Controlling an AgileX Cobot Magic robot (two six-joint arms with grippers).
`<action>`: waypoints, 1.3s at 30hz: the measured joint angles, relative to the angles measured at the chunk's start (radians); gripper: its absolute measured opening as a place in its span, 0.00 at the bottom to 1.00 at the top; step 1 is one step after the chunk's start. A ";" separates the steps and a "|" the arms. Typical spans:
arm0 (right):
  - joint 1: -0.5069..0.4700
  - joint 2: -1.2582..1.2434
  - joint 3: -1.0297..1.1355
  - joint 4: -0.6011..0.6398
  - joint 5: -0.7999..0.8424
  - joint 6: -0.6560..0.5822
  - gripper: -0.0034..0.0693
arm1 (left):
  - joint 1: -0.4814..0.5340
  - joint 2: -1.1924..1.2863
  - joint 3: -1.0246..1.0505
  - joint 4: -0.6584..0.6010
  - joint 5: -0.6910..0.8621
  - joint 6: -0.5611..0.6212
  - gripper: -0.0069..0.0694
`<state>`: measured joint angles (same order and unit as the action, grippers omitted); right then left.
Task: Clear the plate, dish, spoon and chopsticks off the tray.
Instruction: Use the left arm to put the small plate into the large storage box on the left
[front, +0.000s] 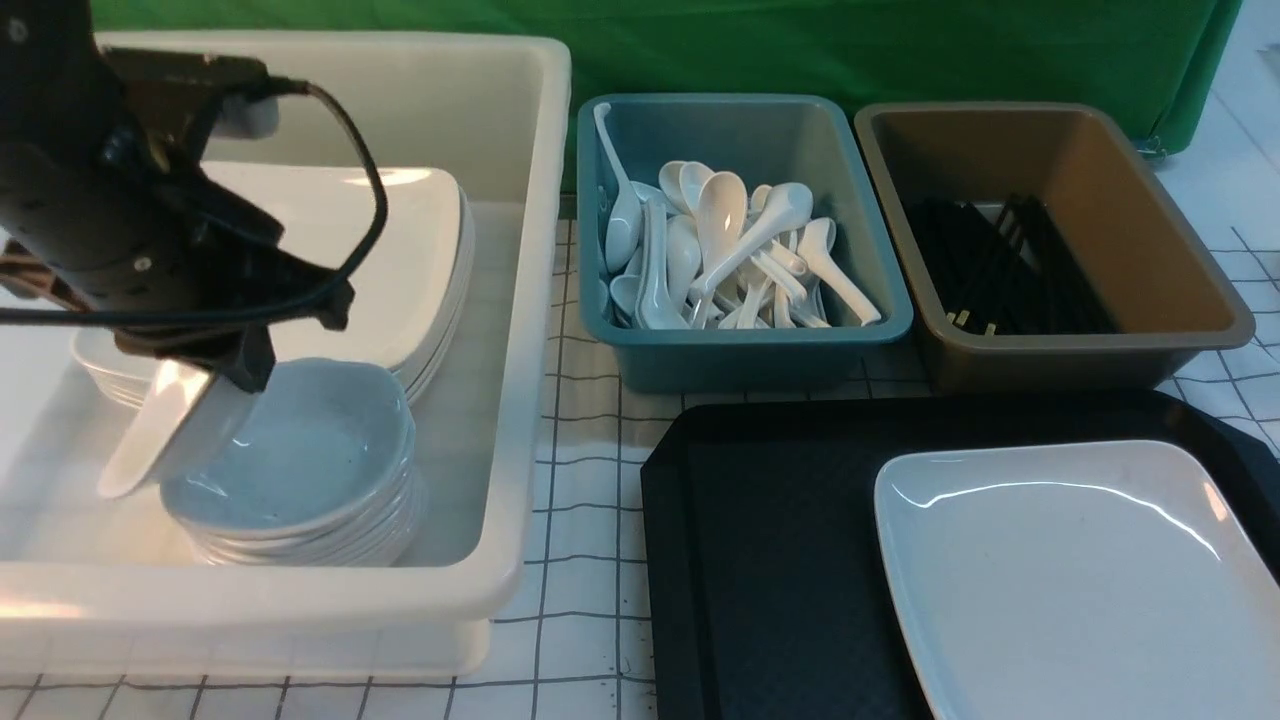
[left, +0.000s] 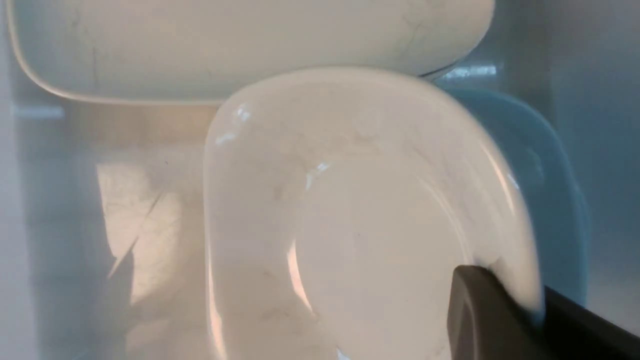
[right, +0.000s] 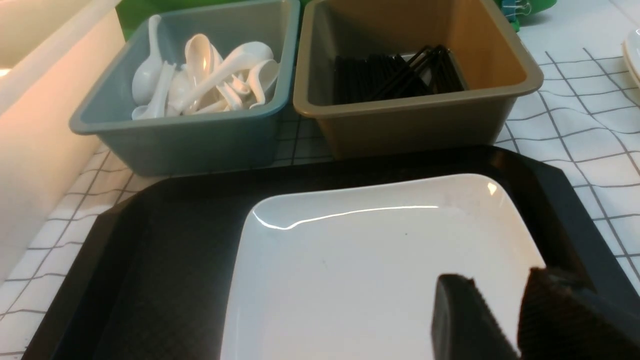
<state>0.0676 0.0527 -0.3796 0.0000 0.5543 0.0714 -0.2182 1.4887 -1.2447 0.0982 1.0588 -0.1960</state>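
Observation:
My left gripper (front: 238, 372) is inside the big white tub (front: 522, 330), shut on the rim of a small deep white dish (front: 150, 440). It holds the dish tilted, just above a stack of small dishes (front: 300, 470). In the left wrist view the dish (left: 350, 225) fills the middle, pinched at its rim by the gripper (left: 534, 310). The large white plate (front: 1060, 580) lies on the black tray (front: 760, 520). My right gripper (right: 500, 305) is part open, high above the table, and plate shows between its fingers. No spoon or chopsticks show on the tray (right: 165, 260).
A stack of large plates (front: 400, 250) lies flat at the back of the white tub. The teal tub (front: 740, 350) holds several white spoons. The brown tub (front: 1080, 355) holds black chopsticks. Both tubs stand just behind the tray on a checked cloth.

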 joint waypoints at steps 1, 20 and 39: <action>0.000 0.000 0.000 0.000 0.000 0.000 0.38 | 0.002 0.011 0.004 0.000 -0.009 0.000 0.10; 0.000 0.000 0.000 0.000 0.000 -0.001 0.38 | 0.002 0.081 0.002 -0.098 -0.080 0.002 0.22; 0.000 0.000 0.000 0.000 0.000 0.000 0.38 | 0.002 0.098 -0.126 -0.472 0.112 0.225 0.57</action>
<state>0.0676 0.0527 -0.3796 0.0000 0.5543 0.0714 -0.2162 1.5868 -1.3710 -0.3738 1.1712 0.0287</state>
